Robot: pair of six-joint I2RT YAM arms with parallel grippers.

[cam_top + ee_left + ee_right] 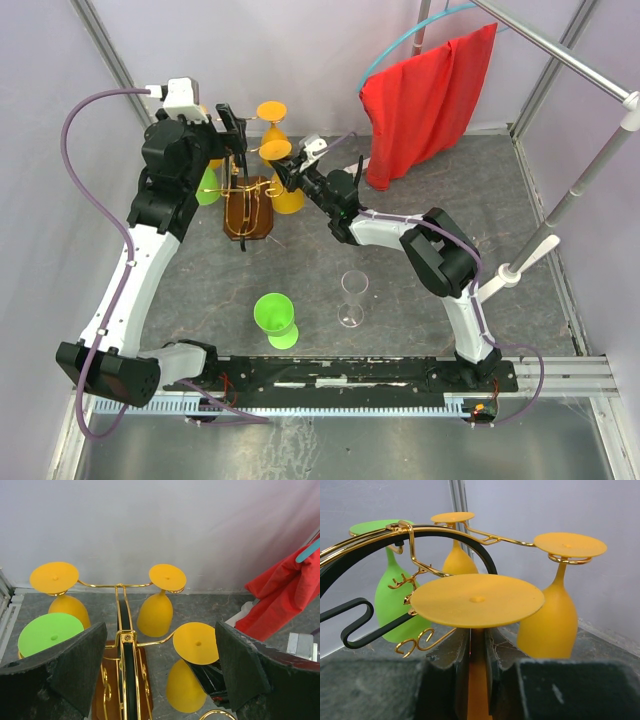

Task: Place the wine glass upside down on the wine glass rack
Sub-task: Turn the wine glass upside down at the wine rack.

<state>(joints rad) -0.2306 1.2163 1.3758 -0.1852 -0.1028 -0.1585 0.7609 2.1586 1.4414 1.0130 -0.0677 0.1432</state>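
The wine glass rack (247, 212) stands at the back left, with copper wire arms, a brown base and a black loop handle (125, 680). My right gripper (292, 178) is shut on the stem (479, 680) of an upside-down orange wine glass (196, 642), its foot (477, 600) uppermost, next to a curled arm end (415, 644). I cannot tell whether the foot rests on the wire. My left gripper (232, 125) is open and empty above the rack, its fingers (75, 660) either side of the handle. Two orange glasses (166, 577) and a green one (50, 632) hang upside down.
A green glass (275, 318) and a clear glass (352, 298) stand on the table in front. A red cloth (430, 100) hangs from a rail at the back right. A grey wall lies close behind the rack.
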